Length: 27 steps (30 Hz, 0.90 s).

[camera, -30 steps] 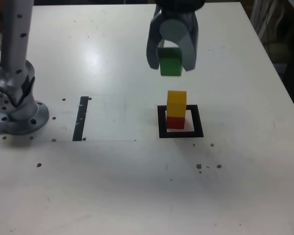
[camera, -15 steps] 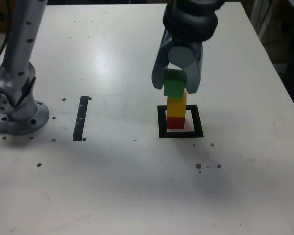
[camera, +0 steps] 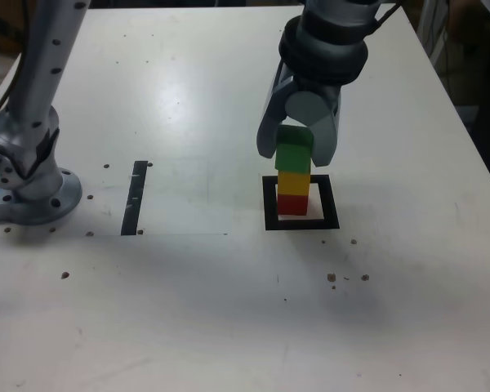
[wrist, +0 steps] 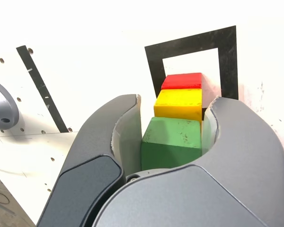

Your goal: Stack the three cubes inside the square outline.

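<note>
- Two solid-coloured cubes, red (camera: 292, 205) below yellow (camera: 294, 184), are stacked inside the square black-tape outline (camera: 331, 202).
- Above the outline, the solid green cube (camera: 293, 149) is pinched by opposite sides in the grey gripper (wrist: 171, 124); stiffness seems likely.

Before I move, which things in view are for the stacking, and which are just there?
For the stacking:
- green cube, in the gripper
- yellow cube
- red cube
- square outline

Just there:
- straight black strip
</note>
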{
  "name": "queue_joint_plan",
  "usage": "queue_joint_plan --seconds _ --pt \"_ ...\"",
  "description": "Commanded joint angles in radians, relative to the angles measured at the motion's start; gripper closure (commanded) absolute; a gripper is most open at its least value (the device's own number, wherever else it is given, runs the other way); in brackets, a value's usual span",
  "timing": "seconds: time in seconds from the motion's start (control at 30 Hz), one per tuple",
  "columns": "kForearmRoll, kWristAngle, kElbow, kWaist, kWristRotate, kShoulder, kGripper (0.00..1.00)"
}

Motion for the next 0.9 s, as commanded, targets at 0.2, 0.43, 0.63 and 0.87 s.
queue_joint_plan --seconds 0.2,0.43,0.63,0.87 --pt "0.004 0.005 0.009 0.015 0.021 0.003 0.58" --pt "-0.002 -0.002 0.016 0.02 0.026 0.005 0.4" --pt "-0.005 -0.007 0.016 0.022 0.026 0.002 0.17" --pt "-0.001 0.01 0.015 0.022 0.024 -0.02 0.01"
